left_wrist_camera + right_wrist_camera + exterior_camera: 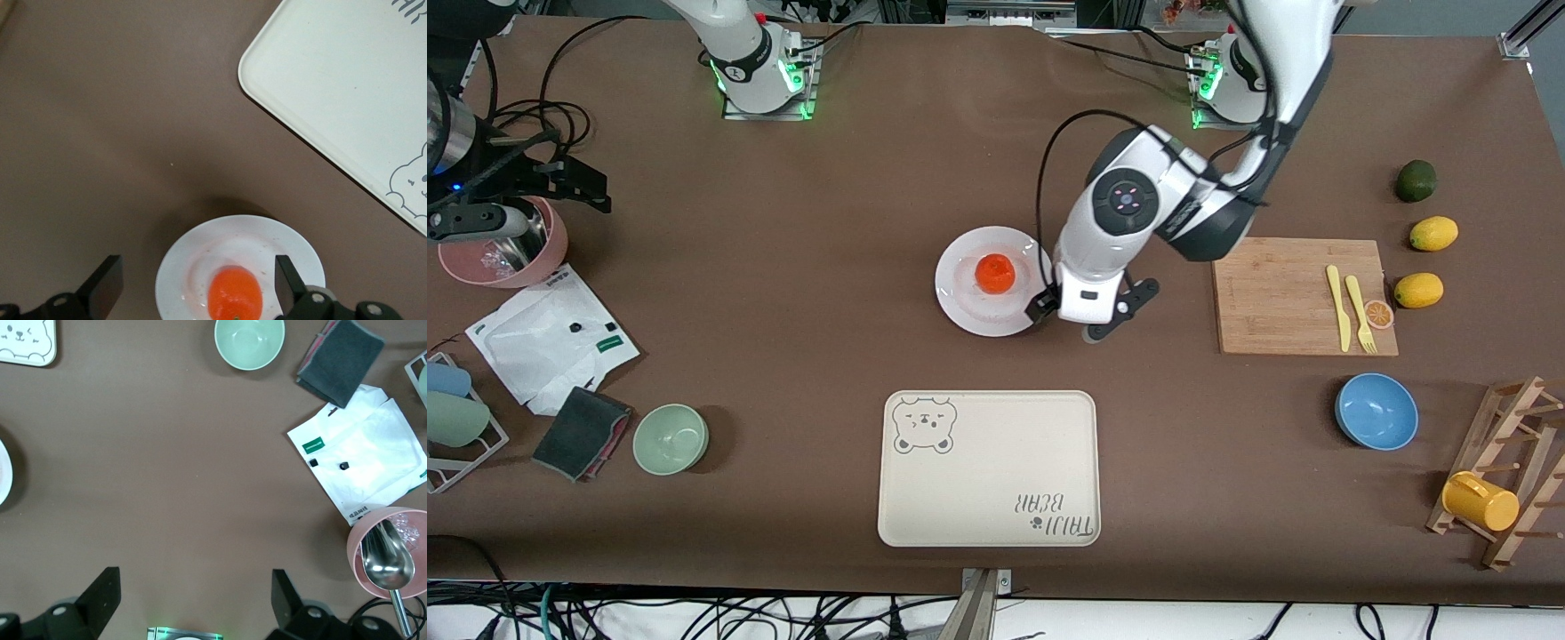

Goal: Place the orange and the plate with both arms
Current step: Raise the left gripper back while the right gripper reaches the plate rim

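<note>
The orange (995, 273) sits in the middle of the white plate (960, 302) at the table's centre. Both show in the left wrist view, the orange (234, 293) on the plate (200, 253). My left gripper (1089, 316) hangs well above the table beside the plate's rim, toward the left arm's end of the table. It is open and empty (197, 293), with the plate between its fingers in that view. My right gripper (193, 607) is open and empty, held high over the table by its own base. It shows in the front view. The plate's rim (3, 473) shows at the right wrist view's edge.
The cream bear tray (989, 468) lies nearer the front camera than the plate. A cutting board (1303, 295) with yellow cutlery, lemons (1418, 290) and a blue bowl (1376, 411) are toward the left arm's end. A green bowl (671, 438), white bag (551, 336) and pink bowl (503, 244) are toward the right arm's end.
</note>
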Motion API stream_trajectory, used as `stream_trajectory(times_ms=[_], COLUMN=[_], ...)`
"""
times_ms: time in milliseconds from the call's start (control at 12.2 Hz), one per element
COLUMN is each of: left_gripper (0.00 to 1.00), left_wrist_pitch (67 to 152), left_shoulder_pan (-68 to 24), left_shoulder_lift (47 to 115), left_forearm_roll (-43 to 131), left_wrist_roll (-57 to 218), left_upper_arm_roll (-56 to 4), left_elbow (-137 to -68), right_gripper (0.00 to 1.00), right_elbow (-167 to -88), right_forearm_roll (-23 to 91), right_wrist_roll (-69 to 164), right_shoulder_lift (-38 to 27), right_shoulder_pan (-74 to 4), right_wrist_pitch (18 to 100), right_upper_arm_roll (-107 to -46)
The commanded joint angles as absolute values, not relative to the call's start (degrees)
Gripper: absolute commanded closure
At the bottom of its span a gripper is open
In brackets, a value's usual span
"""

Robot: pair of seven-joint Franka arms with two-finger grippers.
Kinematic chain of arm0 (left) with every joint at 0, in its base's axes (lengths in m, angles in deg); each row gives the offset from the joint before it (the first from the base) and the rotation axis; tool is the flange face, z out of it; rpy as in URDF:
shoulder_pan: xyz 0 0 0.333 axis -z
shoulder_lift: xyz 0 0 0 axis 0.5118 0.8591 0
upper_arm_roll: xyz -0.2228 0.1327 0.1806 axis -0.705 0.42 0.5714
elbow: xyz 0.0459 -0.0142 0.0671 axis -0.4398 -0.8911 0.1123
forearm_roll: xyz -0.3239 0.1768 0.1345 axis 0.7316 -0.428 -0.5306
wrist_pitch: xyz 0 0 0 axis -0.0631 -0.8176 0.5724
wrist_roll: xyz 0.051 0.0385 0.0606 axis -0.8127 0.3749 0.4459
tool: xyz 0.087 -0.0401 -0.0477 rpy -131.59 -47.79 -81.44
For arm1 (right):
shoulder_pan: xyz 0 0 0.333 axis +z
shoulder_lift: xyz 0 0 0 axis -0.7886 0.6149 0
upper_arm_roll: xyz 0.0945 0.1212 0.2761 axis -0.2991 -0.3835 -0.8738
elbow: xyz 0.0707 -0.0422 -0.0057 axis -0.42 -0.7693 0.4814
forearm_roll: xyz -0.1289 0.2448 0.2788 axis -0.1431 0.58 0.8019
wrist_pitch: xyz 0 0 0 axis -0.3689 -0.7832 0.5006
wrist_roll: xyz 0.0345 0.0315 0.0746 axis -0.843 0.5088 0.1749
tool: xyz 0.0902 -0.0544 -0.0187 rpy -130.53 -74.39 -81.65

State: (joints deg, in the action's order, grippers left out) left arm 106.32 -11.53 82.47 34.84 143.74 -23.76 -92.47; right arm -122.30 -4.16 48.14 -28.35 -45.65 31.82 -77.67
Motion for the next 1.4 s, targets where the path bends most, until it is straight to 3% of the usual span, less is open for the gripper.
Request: stream_trajectory(times_ms=[0, 494, 905, 1152, 1317], left_gripper=[0.0, 0.0, 0.0, 0.0, 0.0], left_wrist_pitch=[99.1, 88.7, 84.6, 85.9, 94.7], left_shoulder_pan=[-17.0, -30.3, -37.6, -32.9, -31.1], left_shoulder_lift=[77.5, 66.9, 63.8, 58.9, 52.3], left_forearm_roll=[33.6, 33.7, 33.9, 36.9, 37.2], left_wrist_roll=[131.8, 99.3, 75.3, 70.4, 70.6], left_upper_arm_roll=[-24.2, -24.2, -24.0, -14.2, -11.9], left_elbow=[-94.0, -93.9, -90.5, -94.7, -104.9], right_gripper=[0.0, 0.0, 0.0, 0.0, 0.0], right_elbow=[-121.6, -122.4, -134.6, -140.7, -143.7], right_forearm_roll=[1.3, 17.9, 38.7, 43.5, 47.5], right_wrist_roll=[51.2, 51.3, 53.3, 55.1, 59.0], right_shoulder_lift=[-26.7, -16.6, -12.1, -11.3, -9.0], right_shoulder_pan=[-45.4, -42.9, -42.9, -42.9, -42.9], right_wrist_pitch=[30.6, 36.0, 55.1, 64.1, 71.4], right_upper_arm_roll=[-78.0, -78.2, -85.5, -91.4, -95.3])
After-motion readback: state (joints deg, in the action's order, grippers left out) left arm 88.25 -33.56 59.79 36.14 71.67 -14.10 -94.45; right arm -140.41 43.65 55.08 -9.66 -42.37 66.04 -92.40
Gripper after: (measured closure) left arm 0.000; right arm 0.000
